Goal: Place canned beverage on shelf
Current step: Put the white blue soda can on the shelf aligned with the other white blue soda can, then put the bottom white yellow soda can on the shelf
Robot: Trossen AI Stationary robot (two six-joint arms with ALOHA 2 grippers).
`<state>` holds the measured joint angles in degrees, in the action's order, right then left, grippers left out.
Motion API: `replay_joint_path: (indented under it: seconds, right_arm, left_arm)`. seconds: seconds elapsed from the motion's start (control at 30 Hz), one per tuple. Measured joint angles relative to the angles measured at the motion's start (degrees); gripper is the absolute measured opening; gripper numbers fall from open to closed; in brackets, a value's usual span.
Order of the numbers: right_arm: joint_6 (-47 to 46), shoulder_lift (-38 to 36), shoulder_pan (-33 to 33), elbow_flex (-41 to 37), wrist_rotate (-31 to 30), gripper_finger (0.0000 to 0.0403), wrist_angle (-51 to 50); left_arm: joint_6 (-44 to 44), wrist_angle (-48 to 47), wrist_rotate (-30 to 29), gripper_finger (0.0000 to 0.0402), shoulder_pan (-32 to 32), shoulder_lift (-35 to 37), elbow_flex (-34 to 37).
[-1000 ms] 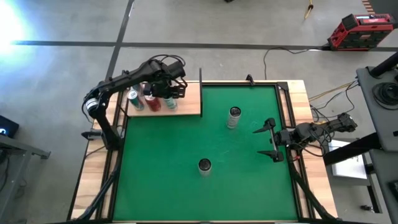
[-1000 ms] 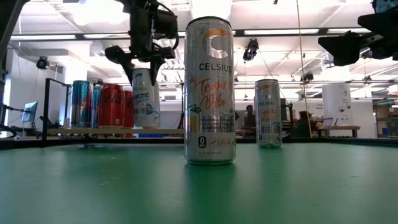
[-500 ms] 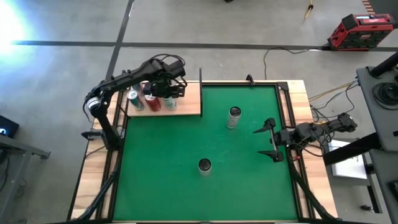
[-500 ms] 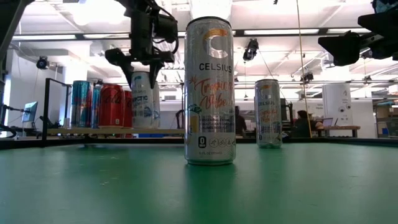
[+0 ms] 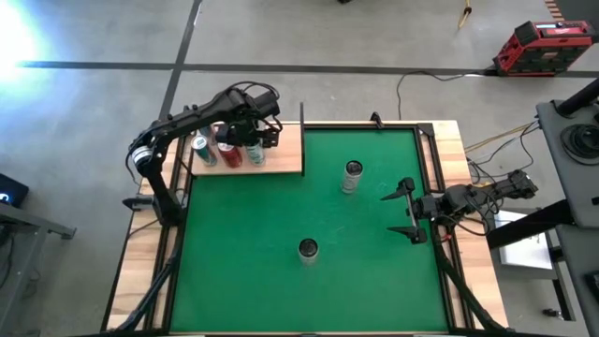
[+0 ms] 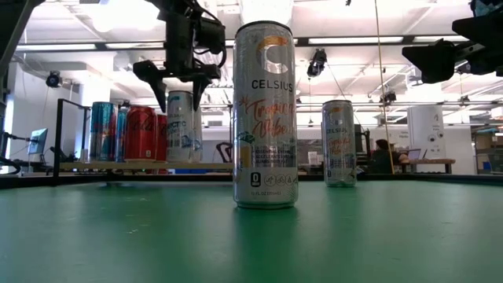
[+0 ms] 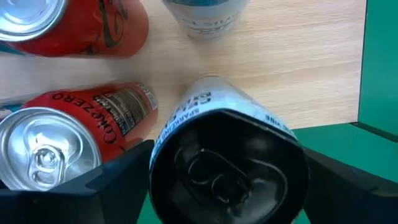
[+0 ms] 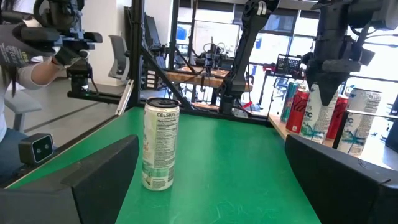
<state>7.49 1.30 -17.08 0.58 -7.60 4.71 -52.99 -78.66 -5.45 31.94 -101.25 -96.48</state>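
Observation:
The shelf (image 5: 281, 164), a light-wood board with black rods, lies at the table's far left. On it stand a teal can (image 5: 204, 150), red cans (image 5: 229, 152) and a white-and-blue can (image 5: 255, 154) (image 7: 227, 168), each on its base. My left gripper (image 6: 181, 98) points down over the white-and-blue can. It is open, with one finger on either side of the can's top (image 6: 181, 94). My right gripper (image 5: 404, 211) waits open at the table's right edge, level, with nothing between its fingers.
Two tall silver cans stand upright on the green mat (image 5: 281, 243), one at the middle near side (image 5: 308, 250) (image 6: 266, 114) and one farther right (image 5: 352, 175) (image 8: 160, 143). The red cans (image 7: 53, 152) crowd close beside the left gripper. A person's arm (image 8: 37, 68) shows beyond the table.
My left gripper has opened over the shelf and let go of the white-and-blue can, which now stands on the board. The arm itself has stayed where it was.

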Motion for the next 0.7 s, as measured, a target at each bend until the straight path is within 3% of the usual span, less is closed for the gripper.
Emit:
replay_joint_path:
  seconds: [0.37, 0.7]
  right_arm:
    - [0.00, 0.00, 0.00, 0.00, 0.00, 0.0396, 0.00]
    - [0.00, 0.00, 0.00, -0.01, 0.00, 0.0396, 0.01]
  left_arm:
    - [-6.61, -6.03, 1.68, 0.0372, -5.72, 1.15, -3.37]
    - [-21.17, -6.48, 2.58, 0.0373, -25.27, 1.33, -3.90]
